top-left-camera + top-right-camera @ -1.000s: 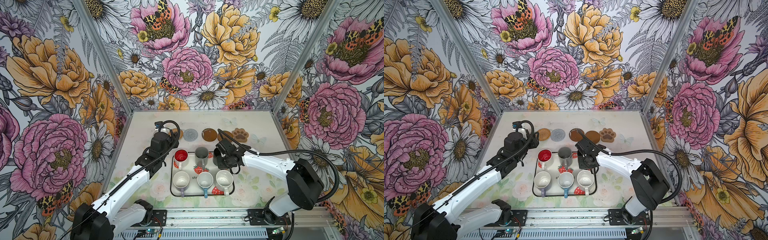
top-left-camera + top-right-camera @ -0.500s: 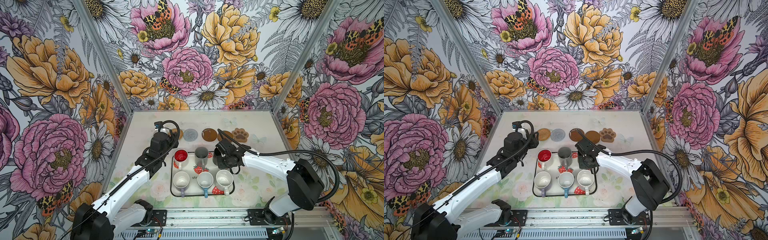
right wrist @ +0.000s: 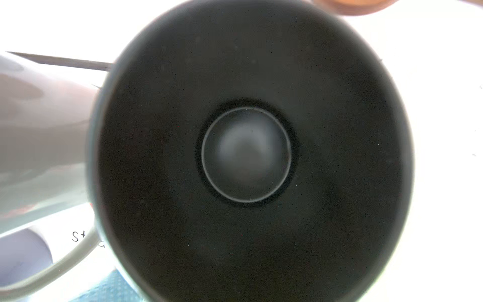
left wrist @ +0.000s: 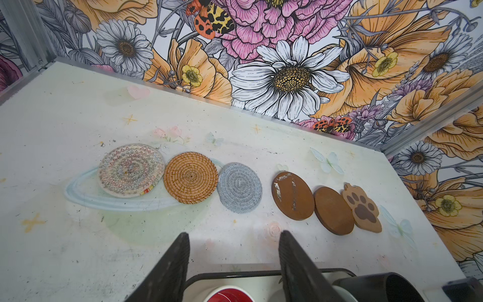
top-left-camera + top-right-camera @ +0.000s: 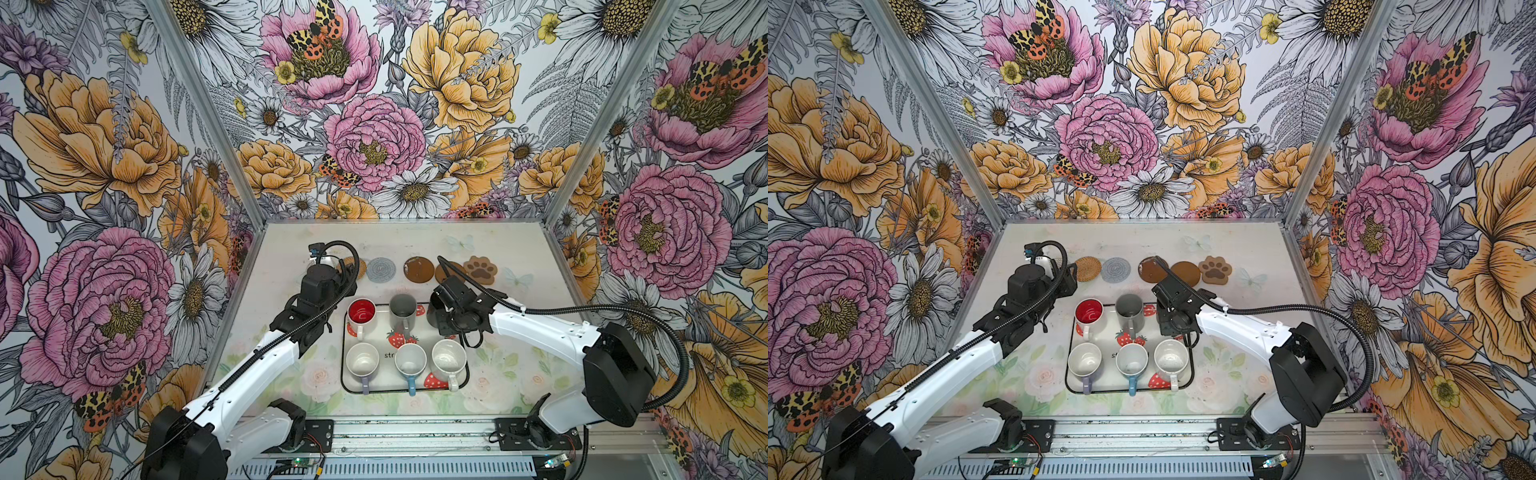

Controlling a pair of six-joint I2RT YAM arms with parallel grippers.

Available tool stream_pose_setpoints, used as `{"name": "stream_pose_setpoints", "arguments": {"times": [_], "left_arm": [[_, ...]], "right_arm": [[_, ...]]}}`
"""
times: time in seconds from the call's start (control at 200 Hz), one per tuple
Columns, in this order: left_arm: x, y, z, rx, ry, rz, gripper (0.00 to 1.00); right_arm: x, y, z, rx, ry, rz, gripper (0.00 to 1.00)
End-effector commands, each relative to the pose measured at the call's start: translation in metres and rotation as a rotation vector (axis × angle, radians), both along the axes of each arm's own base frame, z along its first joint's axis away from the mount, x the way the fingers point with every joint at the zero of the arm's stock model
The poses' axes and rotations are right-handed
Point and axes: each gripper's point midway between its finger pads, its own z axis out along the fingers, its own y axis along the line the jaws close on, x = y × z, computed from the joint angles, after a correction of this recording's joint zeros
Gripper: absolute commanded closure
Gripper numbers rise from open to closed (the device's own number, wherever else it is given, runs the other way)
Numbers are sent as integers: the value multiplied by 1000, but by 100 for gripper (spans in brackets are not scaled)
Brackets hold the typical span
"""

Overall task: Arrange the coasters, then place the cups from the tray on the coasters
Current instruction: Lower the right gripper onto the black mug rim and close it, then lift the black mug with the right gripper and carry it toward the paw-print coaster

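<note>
Cups (image 5: 402,309) number six. The black mug (image 3: 245,154) sits directly beneath the right gripper (image 5: 444,311) at the tray's (image 5: 343,374) far right corner; whether those jaws are apart or together cannot be told. The left gripper (image 4: 232,236) hangs spread and empty over the tray's far rim. Six cups stand on the tray. Six coasters (image 4: 190,177) line up beyond it on a pale painted tabletop (image 4: 65,125), with floral walls (image 5: 374,104) around.

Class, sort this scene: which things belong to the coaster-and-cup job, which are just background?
Belong: coasters: beaded, tan woven, grey woven, scuffed disc, plain disc, paw; cups: red-lined, grey mug, black, lilac, blue, speckled; tray.
Background: table, floral walls, rail.
</note>
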Motion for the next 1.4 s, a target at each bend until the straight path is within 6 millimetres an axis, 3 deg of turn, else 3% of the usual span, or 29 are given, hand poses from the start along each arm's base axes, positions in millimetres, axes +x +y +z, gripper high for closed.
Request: {"name": "stream_pose_setpoints", "arguments": {"times": [0.0, 0.811, 1.396], "left_arm": [[1, 2, 0, -28, -10, 2, 44], [4, 4, -8, -23, 9, 9, 44], [11, 6, -16, -21, 30, 14, 44]], "right_arm": [[19, 6, 35, 46, -123, 2, 100], [39, -1, 64, 65, -173, 24, 100], [79, -39, 88, 79, -218, -16, 100]]}}
